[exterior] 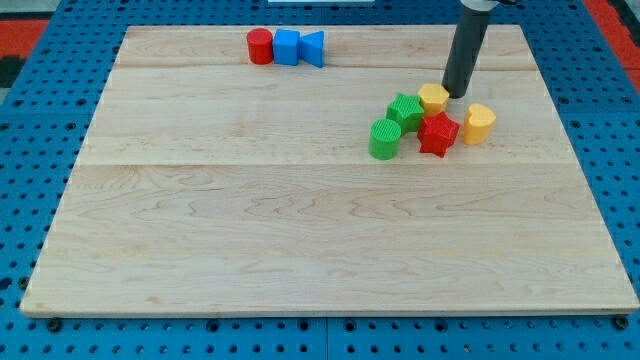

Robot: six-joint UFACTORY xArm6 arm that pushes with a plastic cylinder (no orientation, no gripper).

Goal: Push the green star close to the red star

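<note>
The green star (pixel 406 110) lies right of the board's middle, touching the red star (pixel 437 133) at its lower right. My tip (pixel 457 94) stands just right of a yellow hexagonal block (pixel 434 98), which sits between the green star and the rod. The tip is above and right of both stars.
A green cylinder (pixel 385 139) sits below-left of the green star. A yellow block (pixel 478 123) lies right of the red star. A red cylinder (pixel 260 46), a blue cube (pixel 287 46) and a blue triangle (pixel 313 48) line up at the top of the wooden board (pixel 250 230).
</note>
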